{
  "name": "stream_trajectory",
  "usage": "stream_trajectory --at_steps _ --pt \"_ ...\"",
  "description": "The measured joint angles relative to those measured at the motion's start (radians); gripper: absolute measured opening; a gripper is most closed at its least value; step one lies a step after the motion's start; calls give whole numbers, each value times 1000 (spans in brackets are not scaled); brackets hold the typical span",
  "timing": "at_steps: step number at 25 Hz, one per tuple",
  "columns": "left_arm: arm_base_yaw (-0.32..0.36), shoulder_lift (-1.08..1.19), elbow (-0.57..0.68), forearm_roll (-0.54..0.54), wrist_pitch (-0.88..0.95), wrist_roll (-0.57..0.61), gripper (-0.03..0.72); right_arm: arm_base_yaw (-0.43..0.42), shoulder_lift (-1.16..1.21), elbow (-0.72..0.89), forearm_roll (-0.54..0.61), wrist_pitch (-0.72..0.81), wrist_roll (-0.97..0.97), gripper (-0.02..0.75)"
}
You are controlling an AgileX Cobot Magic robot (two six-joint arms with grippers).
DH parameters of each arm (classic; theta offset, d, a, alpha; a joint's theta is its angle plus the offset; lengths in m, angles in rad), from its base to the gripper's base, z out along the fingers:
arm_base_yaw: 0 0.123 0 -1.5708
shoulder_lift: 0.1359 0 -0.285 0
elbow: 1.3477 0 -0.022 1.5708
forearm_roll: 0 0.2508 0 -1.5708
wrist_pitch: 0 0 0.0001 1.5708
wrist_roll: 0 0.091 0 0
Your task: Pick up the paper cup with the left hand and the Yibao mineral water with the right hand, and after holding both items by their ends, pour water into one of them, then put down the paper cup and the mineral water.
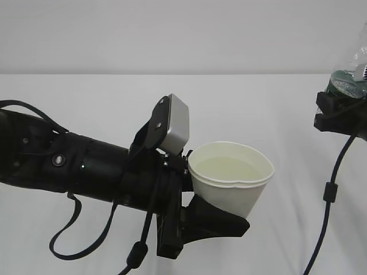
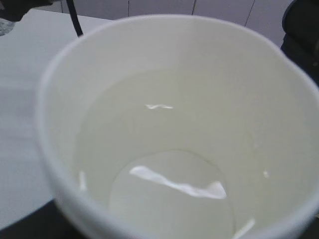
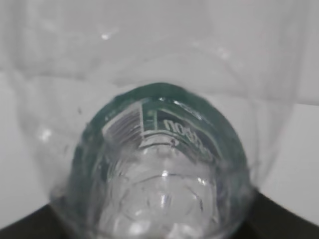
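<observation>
From the exterior view, your left hand [image 1: 221, 215] has the paper cup [image 1: 230, 177] clamped between its jaws, held up off the white table [image 1: 86, 103]. The lower jaw sits under and against the cup's wall, and the grey camera block [image 1: 175, 123] on the wrist sits just left of the cup's rim. The cup is roughly upright, mouth tipped a bit toward the camera, and you can see pale liquid inside it. Far to the right of the cup, up at the frame edge, your right hand [image 1: 338, 112] is closed around the Yibao mineral water [image 1: 348, 77]. Only the green label band and a bit of clear plastic above it show, the rest is cut off. Bottle and cup are well apart. A black cable [image 1: 327, 195] hangs down from that arm.

Left wrist view: you're looking straight down into the paper cup [image 2: 174, 124], which fills nearly the whole frame. Water sits in the bottom with bright glints on its surface. The jaws themselves are mostly hidden behind the cup.

Right wrist view: the Yibao mineral water [image 3: 159, 169] is right up against the lens, seen end-on and blurry, green label ring with white writing around the ribbed clear plastic. Dark bits of the gripper peek out at the bottom corners on either side of the bottle.
</observation>
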Motion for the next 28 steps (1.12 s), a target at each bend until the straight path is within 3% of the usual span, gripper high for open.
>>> stream_trajectory --at_steps 28 --pt "0 0 0 -2 2 0 430 0 302 -177 -15 -36 5 392"
